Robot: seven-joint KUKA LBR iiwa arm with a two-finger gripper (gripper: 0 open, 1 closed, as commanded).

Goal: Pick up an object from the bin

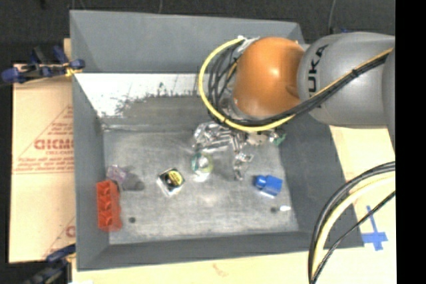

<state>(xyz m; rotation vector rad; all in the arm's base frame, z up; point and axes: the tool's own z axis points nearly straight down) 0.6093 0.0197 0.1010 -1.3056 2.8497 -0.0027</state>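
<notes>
Orange wrist cover (266,76), gripper (223,146) perhaps over clear round thing (202,167)

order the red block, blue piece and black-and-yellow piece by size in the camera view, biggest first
1. red block, clearly the largest.
2-3. blue piece and black-and-yellow piece look about alike, so I would not rank them.

A red ridged block (108,205) lies flat, its length running up and down the view. Just above its upper end sits a small pale purple piece (118,174). To the red block's right lies a small black-and-yellow thing (171,180), and well farther right a blue block (267,185) and a tiny white bit (285,209).
</notes>
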